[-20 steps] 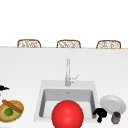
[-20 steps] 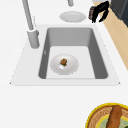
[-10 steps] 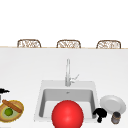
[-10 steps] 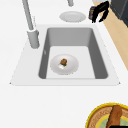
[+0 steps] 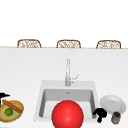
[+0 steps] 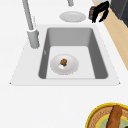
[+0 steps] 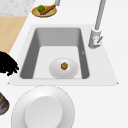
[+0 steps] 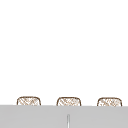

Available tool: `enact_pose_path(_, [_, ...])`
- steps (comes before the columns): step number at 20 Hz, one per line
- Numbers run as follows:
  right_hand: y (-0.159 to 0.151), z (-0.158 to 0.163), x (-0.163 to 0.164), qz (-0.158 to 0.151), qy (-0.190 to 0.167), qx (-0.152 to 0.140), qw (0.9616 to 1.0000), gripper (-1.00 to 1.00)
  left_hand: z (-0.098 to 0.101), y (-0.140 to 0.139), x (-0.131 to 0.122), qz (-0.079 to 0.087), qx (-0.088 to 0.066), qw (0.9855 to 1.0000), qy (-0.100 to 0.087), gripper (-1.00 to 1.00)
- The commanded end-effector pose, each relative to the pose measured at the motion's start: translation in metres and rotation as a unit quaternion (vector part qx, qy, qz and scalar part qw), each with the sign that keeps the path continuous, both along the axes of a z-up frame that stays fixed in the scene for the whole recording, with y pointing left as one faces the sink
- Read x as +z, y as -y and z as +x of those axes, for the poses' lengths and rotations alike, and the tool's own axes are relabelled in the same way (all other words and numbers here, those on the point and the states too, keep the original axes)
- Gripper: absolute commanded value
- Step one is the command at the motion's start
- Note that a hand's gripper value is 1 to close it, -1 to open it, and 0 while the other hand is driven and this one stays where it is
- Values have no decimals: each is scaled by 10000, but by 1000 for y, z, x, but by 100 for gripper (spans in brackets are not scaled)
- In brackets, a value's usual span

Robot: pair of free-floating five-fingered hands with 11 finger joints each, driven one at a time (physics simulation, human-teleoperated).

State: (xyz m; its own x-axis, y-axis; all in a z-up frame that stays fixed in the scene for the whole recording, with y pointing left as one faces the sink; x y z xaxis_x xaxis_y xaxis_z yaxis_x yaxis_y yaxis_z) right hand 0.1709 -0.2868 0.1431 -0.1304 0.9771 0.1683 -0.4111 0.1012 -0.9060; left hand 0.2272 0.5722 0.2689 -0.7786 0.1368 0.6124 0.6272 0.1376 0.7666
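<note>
The right hand (image 5: pixel 100 113), black and human-like, is seen hovering at the sink's right front corner, its fingers curled downward and closed on nothing. Little is found to have changed over the last second: the hand is held in the same spot, and every object is left where it was. Just to the hand's right, a small dark cylindrical jar (image 5: pixel 116 117) stands on the white bench (image 5: pixel 22 75), apart from the fingers. Just behind the jar, a round white plate (image 5: pixel 113 103) lies flat. To the hand's left, in the grey steel sink (image 6: pixel 98 50), a second white plate with a brown morsel (image 6: pixel 64 64) is seen. A large red ball (image 5: pixel 67 114) is shown over the basin. Far to the left, a yellow-rimmed plate of food (image 5: pixel 11 110) rests.
</note>
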Motion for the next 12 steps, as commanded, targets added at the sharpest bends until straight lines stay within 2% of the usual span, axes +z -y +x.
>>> enact_pose_path(1, [0, 0, 0, 0, 0, 0, 10000, 0, -7, 0, 1, 353, 433, 9984, -3, -100])
enact_pose_path(5, [0, 0, 0, 0, 0, 0, 10000, 0, -15, 2, 3, 502, 476, 9976, -12, -100])
enact_pose_path(7, [0, 0, 0, 0, 0, 0, 10000, 0, -25, 12, 5, 601, 411, 9973, -5, -100])
enact_pose_path(10, [0, 0, 0, 0, 0, 0, 10000, 0, -39, 19, 4, 809, 479, 9956, -36, -100])
enact_pose_path(12, [0, 0, 0, 0, 0, 0, 10000, 0, -46, 27, 6, 867, 487, 9950, -38, -100])
